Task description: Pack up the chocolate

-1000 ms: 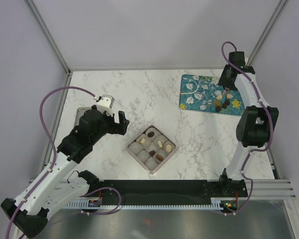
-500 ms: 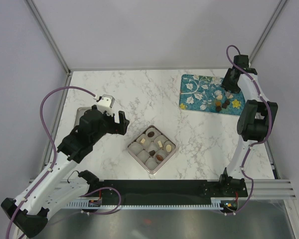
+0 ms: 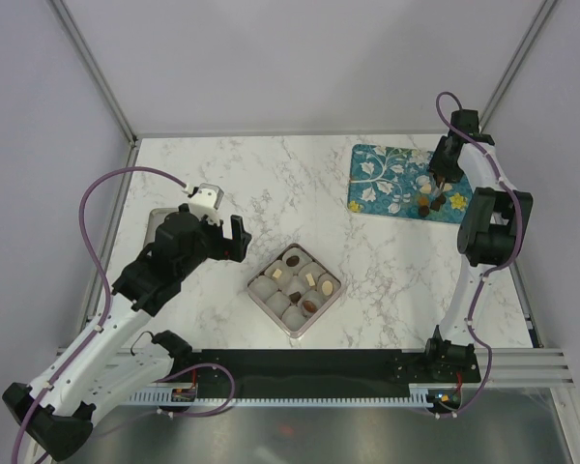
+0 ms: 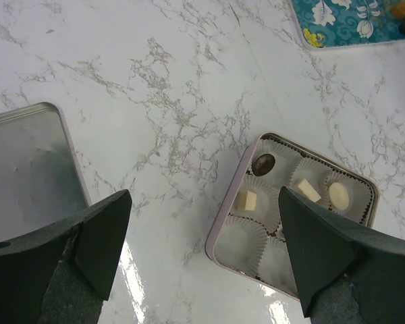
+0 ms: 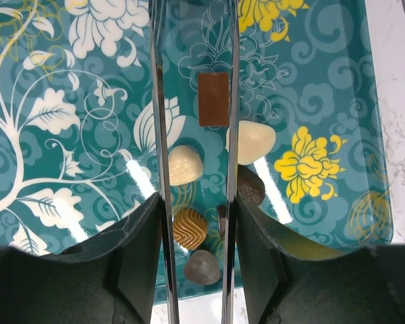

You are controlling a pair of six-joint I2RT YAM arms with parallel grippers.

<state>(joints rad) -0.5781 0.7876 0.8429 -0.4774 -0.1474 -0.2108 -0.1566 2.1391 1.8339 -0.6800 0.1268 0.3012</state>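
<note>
Right arm [image 3: 488, 232] has folded in closer over the far right edge of the teal floral mat [image 3: 377, 179] than a second ago, while the left arm [image 3: 164, 261] hangs where it was above the marble table [image 3: 271, 184]. Near the table's middle sits a square tin [image 4: 216, 229] lined with pale paper cups [image 4: 239, 243]; its lid [image 4: 27, 169] lies flat to the left, apart from it. The left claw [image 4: 202, 202] gapes wide above the marble beside the tin, gripping nothing. The right claw [image 5: 193, 27] is parted about midway, its thin fingers [image 5: 157, 135] straddling a brown rectangular chocolate [image 5: 212, 99] on the mat; whether the right finger touches it cannot be told. A cream chocolate [image 5: 185, 165] and a ribbed caramel one [image 5: 190, 228] also lie between the fingers, with a larger cream-white piece [image 5: 253, 140] and a dark piece [image 5: 251, 190] just outside. In the left wrist view, a dark chocolate [image 4: 264, 162] and three cream pieces [image 4: 246, 200] sit in the tin's cups.
</note>
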